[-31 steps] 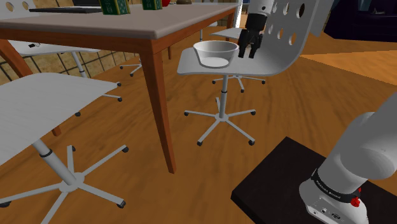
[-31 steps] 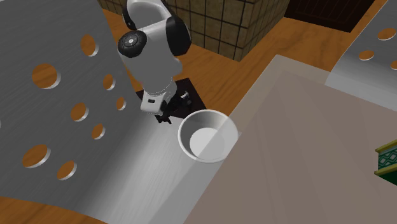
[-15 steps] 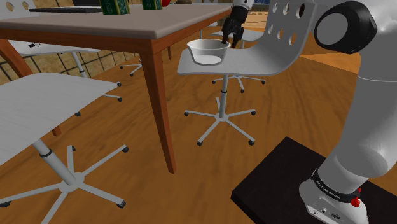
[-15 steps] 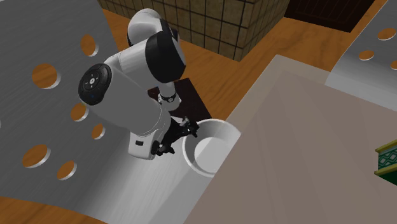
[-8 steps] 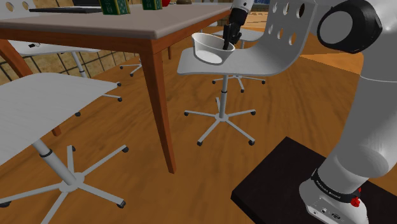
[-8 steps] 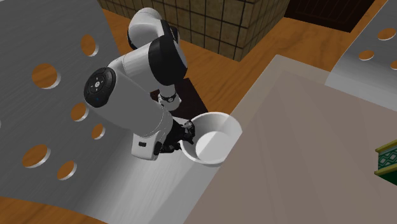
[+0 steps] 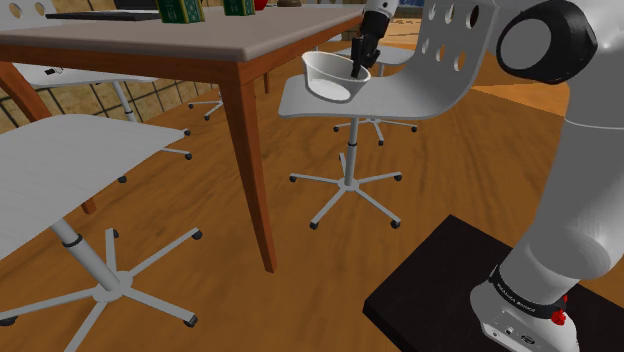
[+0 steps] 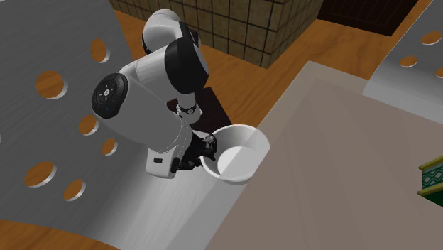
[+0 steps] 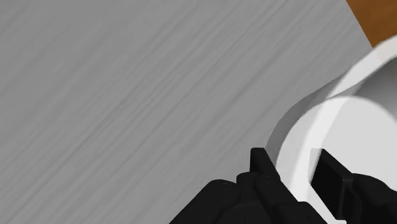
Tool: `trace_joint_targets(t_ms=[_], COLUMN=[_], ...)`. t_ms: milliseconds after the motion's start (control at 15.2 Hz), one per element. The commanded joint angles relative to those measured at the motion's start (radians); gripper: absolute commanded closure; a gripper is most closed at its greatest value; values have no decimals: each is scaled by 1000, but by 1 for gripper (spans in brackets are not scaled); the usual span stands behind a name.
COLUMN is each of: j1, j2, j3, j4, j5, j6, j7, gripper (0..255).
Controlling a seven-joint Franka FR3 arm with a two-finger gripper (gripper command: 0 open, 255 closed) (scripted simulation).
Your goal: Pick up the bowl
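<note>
A white bowl [image 7: 328,79] hangs tilted just above the grey chair seat [image 7: 410,98], next to the wooden table's edge. My black gripper [image 7: 358,62] is shut on the bowl's rim, on the side towards the chair's back. In the second exterior view the gripper [image 8: 206,150] clasps the rim of the bowl [image 8: 238,158] from the view's left. In the wrist view the two fingers of the gripper [image 9: 291,167] pinch the bowl's wall [image 9: 356,121], one inside and one outside, over the seat [image 9: 127,95].
The wooden table [image 7: 200,40] stands close beside the bowl, its leg [image 7: 252,170] in front. The chair's perforated back [image 7: 455,40] rises behind the gripper. A second grey swivel chair [image 7: 70,170] is at the shoulder view's left. My stand [image 7: 450,290] is at lower right.
Over the last second the fingers shut on the bowl's rim and the bowl tipped up off the seat. Since half a second ago almost nothing has moved.
</note>
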Motion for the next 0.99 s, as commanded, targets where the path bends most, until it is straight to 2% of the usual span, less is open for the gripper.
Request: trace_joint_targets(t_ms=[0, 462, 792, 924], j1=[-9, -45, -94, -97], j2=[18, 88, 180, 184], j3=[-3, 0, 10, 12], j4=[46, 246, 464, 473], j5=[3, 37, 83, 85], j6=[-33, -159, -279, -283], j7=[9, 49, 95, 97], gripper=[255, 255, 255, 255])
